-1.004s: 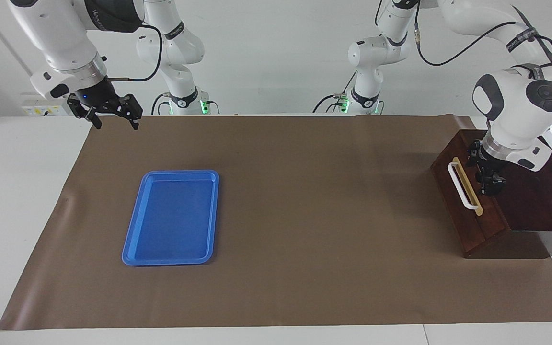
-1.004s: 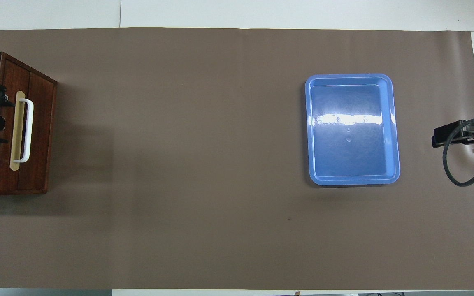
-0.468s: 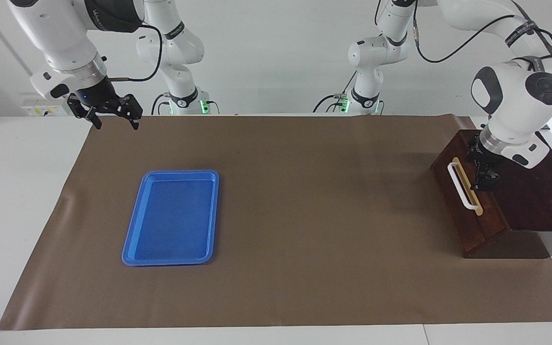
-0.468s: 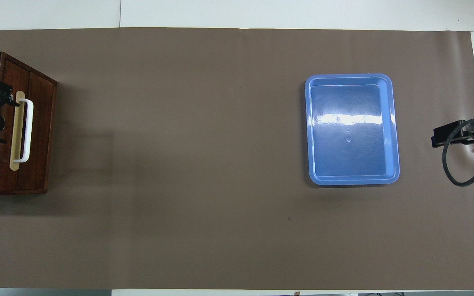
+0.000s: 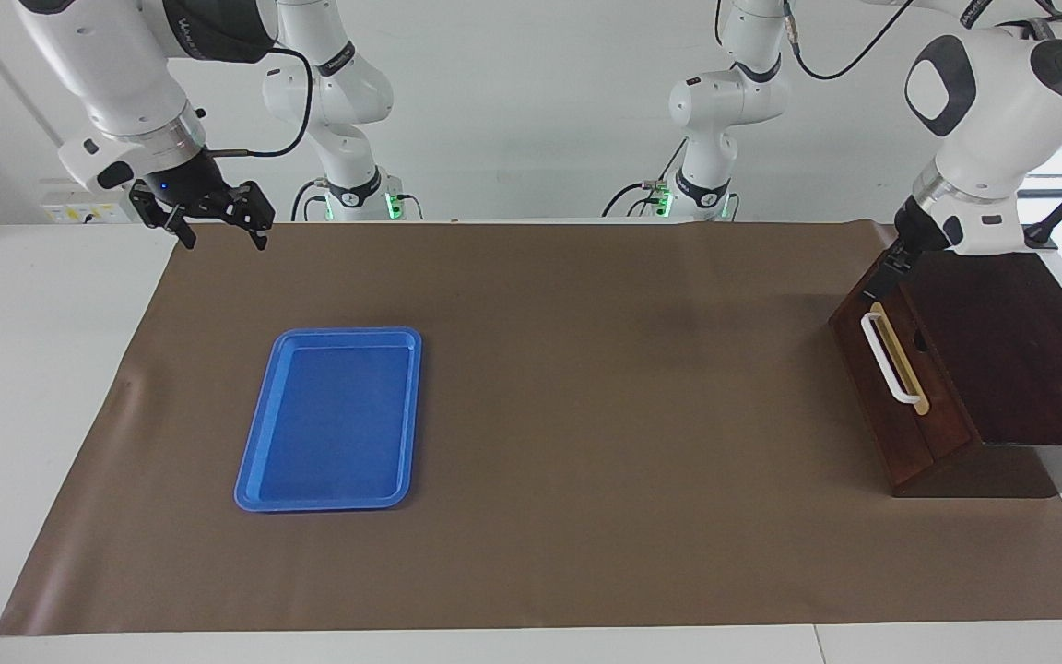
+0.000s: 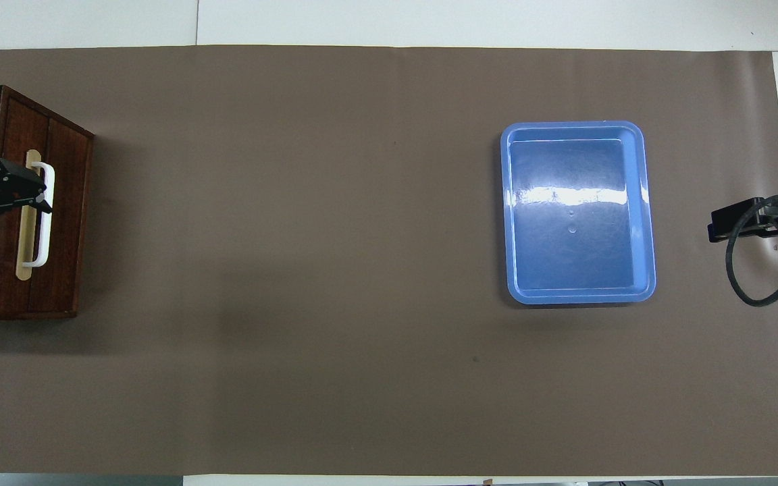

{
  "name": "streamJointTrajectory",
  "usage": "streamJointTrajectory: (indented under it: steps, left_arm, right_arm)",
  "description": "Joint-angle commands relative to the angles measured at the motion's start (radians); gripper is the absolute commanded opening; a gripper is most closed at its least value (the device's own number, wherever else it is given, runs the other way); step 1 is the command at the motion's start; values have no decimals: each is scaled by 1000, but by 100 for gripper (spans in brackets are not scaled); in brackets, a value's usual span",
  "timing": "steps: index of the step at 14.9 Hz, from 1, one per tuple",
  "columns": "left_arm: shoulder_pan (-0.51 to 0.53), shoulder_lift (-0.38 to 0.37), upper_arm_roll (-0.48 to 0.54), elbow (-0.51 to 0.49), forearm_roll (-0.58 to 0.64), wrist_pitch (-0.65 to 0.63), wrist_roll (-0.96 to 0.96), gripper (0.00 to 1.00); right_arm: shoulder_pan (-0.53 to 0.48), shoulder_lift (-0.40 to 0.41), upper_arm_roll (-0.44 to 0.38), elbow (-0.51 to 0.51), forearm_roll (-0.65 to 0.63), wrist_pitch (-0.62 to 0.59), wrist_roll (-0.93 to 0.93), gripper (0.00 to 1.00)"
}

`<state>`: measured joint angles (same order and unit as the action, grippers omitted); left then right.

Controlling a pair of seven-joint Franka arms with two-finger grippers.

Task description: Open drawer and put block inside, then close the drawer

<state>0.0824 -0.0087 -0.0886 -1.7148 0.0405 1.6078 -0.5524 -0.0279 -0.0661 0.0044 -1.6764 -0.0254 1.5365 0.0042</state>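
The drawer (image 5: 866, 392) is shut in its dark wooden box (image 5: 1001, 350) at the left arm's end of the table. Its white bar handle (image 5: 890, 360) lies on a tan strip. The drawer also shows in the overhead view (image 6: 68, 223). My left gripper (image 5: 889, 266) hangs in the air over the box's top edge, above the handle, and holds nothing that I can see. My right gripper (image 5: 222, 235) is open and empty, raised over the mat's edge at the right arm's end, where it waits. The yellow block is out of view.
A flat blue tray (image 5: 259, 433) lies empty on the brown mat (image 5: 586, 415) toward the right arm's end; it also shows in the overhead view (image 6: 649, 202). White table shows around the mat.
My left gripper has lifted from just above the drawer's top edge and drawn back toward the robots. The drawer stays shut. The right arm has not moved.
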Motion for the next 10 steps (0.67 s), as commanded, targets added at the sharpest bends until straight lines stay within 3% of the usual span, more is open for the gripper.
streamJointTrajectory:
  steps: [1, 10]
  left_arm:
    - [-30, -11, 23, -8, -28, -48, 239, 100]
    - [-76, -8, 36, 44, -88, -120, 403, 100]
  right_arm:
    - [-6, -21, 3, -22, 9, 4, -15, 100]
    - [-6, -21, 3, -22, 9, 5, -12, 100]
